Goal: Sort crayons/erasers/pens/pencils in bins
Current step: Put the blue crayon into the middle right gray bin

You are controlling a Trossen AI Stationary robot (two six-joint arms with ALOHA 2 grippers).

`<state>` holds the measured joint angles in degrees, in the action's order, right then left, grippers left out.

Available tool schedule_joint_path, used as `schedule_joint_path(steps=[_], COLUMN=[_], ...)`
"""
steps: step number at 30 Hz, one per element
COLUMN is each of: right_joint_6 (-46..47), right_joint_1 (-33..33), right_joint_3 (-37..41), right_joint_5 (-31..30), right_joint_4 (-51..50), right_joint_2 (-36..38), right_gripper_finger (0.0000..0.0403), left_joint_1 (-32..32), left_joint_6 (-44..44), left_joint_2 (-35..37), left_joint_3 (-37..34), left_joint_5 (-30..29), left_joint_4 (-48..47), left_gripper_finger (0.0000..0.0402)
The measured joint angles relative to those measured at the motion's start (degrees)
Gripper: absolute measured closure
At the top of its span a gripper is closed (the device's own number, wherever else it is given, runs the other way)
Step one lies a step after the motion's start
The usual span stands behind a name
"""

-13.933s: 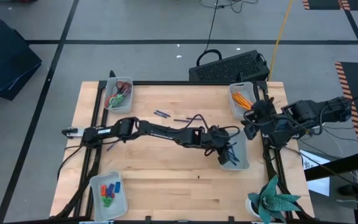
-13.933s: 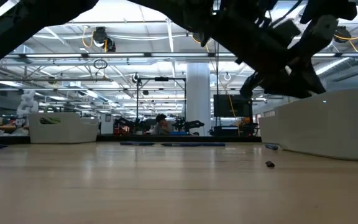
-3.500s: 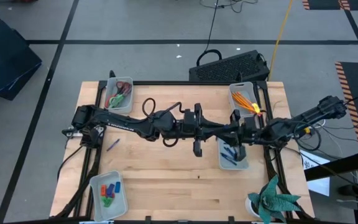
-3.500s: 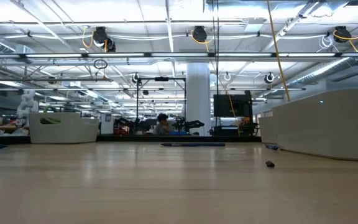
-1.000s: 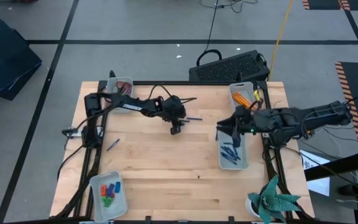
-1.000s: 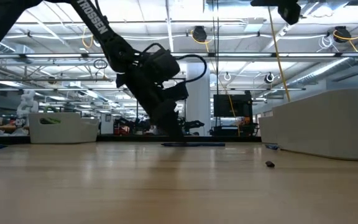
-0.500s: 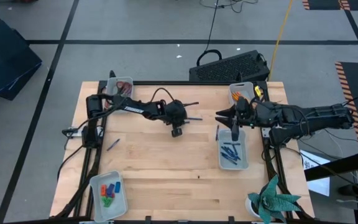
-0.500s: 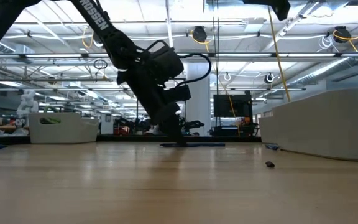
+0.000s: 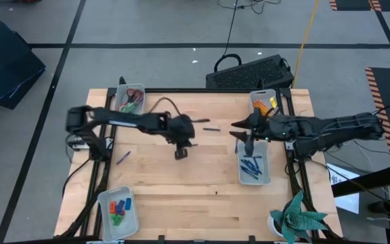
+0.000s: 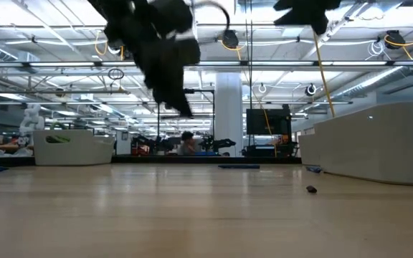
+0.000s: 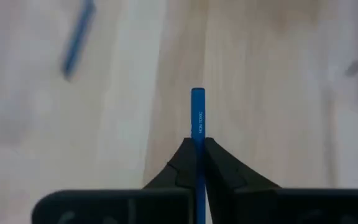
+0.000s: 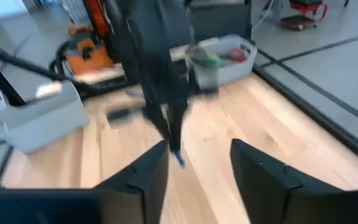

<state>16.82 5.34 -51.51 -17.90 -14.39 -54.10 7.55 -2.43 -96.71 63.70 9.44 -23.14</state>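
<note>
Blue pen (image 11: 197, 118) pinched between the two dark fingers of the left claw (image 11: 197, 163); in the left wrist view its shaft stands out past the fingertips over pale wood, with white print readable along it. That view also shows a second blue pen (image 11: 78, 38) lying loose on the worktop (image 11: 278, 74), well apart from the held one and blurred. High view: left claw (image 9: 181, 153) sits over the middle of the worktop (image 9: 181, 196), arm reaching in from the left; the held pen cannot be made out there. One dark pen (image 9: 211, 128) lies on the boards between the two arms, another (image 9: 123, 158) near the left edge. Right claw (image 9: 249, 144) hovers well above the near-right bin (image 9: 267, 177), which holds several blue pens (image 9: 252, 166); in the right wrist view its fingers (image 12: 260, 171) stand spread with nothing between them. Far-right bin (image 9: 255, 99) holds orange pencils (image 9: 261, 106); near-left bin (image 9: 135, 218) holds small coloured blocks (image 9: 118, 209); far-left bin (image 9: 122, 91) holds red and green items. Low view shows the left arm (image 10: 160, 54) lifted clear of the worktop, blurred, and a small dark piece (image 10: 311, 189) on the boards beside the bin wall (image 10: 378, 143), which the high view does not resolve.
</note>
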Motion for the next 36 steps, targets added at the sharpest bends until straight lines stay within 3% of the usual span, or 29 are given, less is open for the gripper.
schedule_joint_path(steps=[4, 11, 14, 23, 36], right_joint_6=[-0.9, 3.3, 3.4, 3.3, 2.1], right_joint_1=[0.0, 0.1, 0.7, 3.0, 3.1], right_joint_3=[3.6, 11.1, 12.2, 12.5, 12.5], right_joint_5=[-0.1, -0.1, -1.6, -1.3, -0.1], right_joint_4=[8.0, 43.3, 52.0, 68.1, 74.3], right_joint_2=[-2.7, -10.6, -13.6, -18.4, -18.8], right_gripper_finger=[0.0193, 0.0171, 0.0180, 0.0216, 0.0329], left_joint_1=[-1.3, -2.7, -3.6, -7.5, -7.6], left_joint_6=[-3.2, -7.0, -9.4, -13.1, -13.1], left_joint_2=[7.4, 13.5, 13.7, 13.2, 12.7], left_joint_3=[-0.1, 0.1, 0.3, 0.2, 0.2], left_joint_5=[-1.7, -3.4, -3.5, -5.1, -10.4], left_joint_4=[4.0, 23.1, 31.1, 36.9, 44.6], left_gripper_finger=[0.0381, 0.0392, 0.0388, 0.0369, 0.0367])
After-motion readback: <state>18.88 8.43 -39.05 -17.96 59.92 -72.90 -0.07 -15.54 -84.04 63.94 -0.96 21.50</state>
